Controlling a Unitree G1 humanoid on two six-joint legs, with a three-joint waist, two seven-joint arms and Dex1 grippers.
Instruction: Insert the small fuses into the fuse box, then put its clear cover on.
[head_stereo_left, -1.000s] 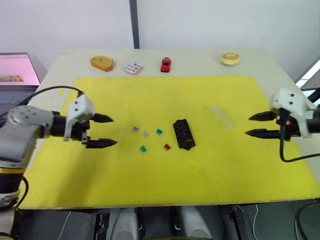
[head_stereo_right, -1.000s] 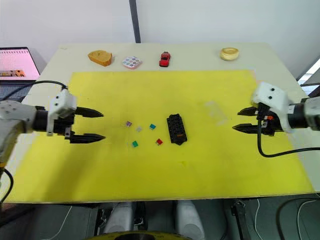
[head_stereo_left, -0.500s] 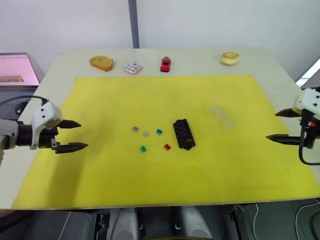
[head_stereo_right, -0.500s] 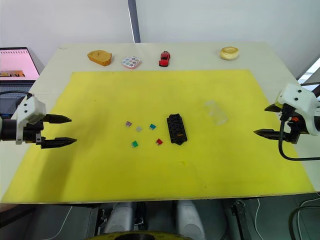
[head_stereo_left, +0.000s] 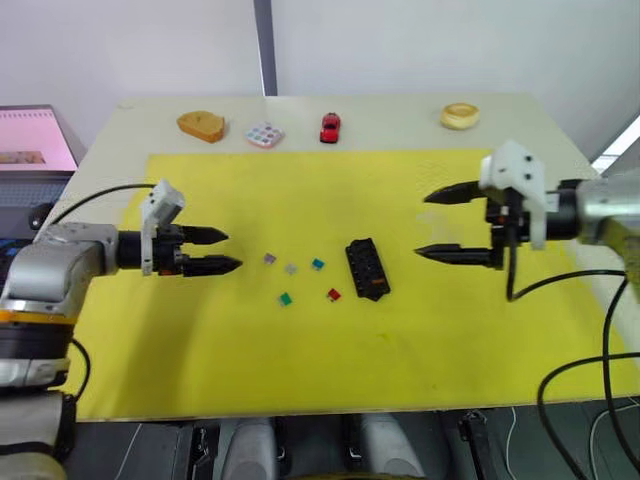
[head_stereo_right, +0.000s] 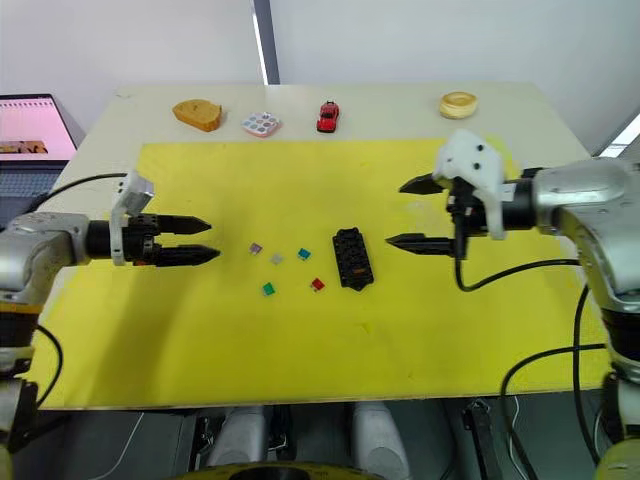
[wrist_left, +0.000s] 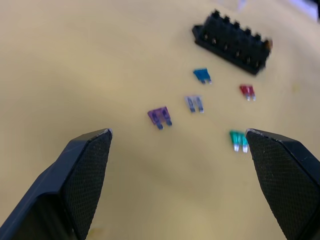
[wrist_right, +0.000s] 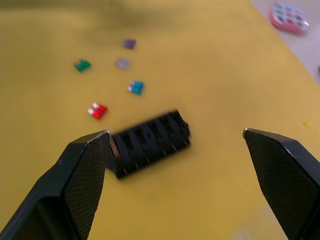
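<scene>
Five small fuses scattered loose on the yellow mat (head_stereo_left: 300, 380), between the two pincers: purple fuse (head_stereo_left: 270, 258), grey fuse (head_stereo_left: 291, 268), teal fuse (head_stereo_left: 318, 264), green fuse (head_stereo_left: 286, 298) and red fuse (head_stereo_left: 334, 294). Amber fuse not made out.

Left gripper (head_stereo_left: 226, 250) poised above the mat with fingers parted, nothing between them. Purple fuse nearest ahead of its tips, then grey and teal farther along the same line; green and red lying a little toward the robot from that line. Seen from the left wrist, purple (wrist_left: 160, 117), grey (wrist_left: 194, 103) and green (wrist_left: 239, 141) lying ahead between the two spread pads, none touched.

Right gripper (head_stereo_left: 428, 224) spread wide and empty, tips pointing toward the fuse box (head_stereo_left: 367, 268). Fuse box just ahead of and slightly below those tips, not touching, flat on the mat with slots up. From the right wrist, fuse box (wrist_right: 150, 142) lying between the open fingers (wrist_right: 82, 187), red fuse (wrist_right: 98, 110) just beyond its end.

Clear cover faintly discernible near the right gripper.

Well beyond both pincers, along the table's far edge: red toy car (head_stereo_left: 330, 127), paint palette (head_stereo_left: 264, 134), slice of bread, tape roll (head_stereo_left: 458, 116).
</scene>
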